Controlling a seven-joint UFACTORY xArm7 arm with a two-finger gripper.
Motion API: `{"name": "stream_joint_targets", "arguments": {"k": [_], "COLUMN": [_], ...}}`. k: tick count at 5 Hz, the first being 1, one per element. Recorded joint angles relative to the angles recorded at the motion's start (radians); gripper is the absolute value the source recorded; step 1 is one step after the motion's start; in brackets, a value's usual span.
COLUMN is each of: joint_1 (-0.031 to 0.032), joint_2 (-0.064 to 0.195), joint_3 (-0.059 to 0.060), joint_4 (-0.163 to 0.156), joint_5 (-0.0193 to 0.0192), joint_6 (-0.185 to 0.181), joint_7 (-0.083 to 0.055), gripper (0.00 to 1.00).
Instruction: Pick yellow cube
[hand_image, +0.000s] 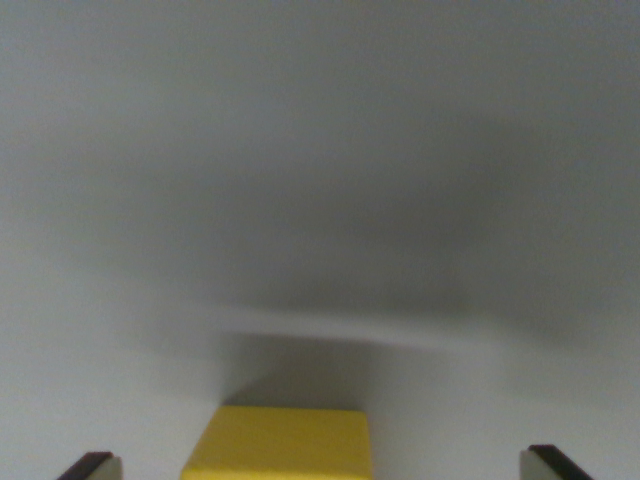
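surface (320, 150): plain grey, blurred | on it: yellow cube (280, 445); bottom edge

Dim, soft, low-contrast wrist view; heavy blur throughout.

Light is diffuse with no glare. The grey surface (150, 150) is featureless and out of focus, darkening into a broad soft shadow at centre and centre-right. A pale smeared streak (340, 328) runs across the lower middle. The yellow cube (279, 444) at the bottom edge is the brightest area, its edges soft, with a dark shadow just above it. The fingertips (92, 466) in the bottom corners are dark and blurred.
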Motion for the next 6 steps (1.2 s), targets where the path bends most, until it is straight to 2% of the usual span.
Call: {"name": "stream_joint_targets", "arguments": {"k": [1,2,3,6], "joint_1": [0.0039,0.0039,0.0074,0.01], "joint_2": [0.011,0.011,0.021,0.029], "joint_3": [0.003,0.003,0.006,0.008], "joint_4": [-0.021,-0.021,-0.038,-0.052], "joint_5": [-0.0004,-0.0004,-0.0008,-0.0011], "joint_6": [-0.027,-0.027,-0.051,-0.069], "joint_7": [0.006,0.006,0.012,0.016], "gripper": [0.0,0.0,0.0,0.0]}}
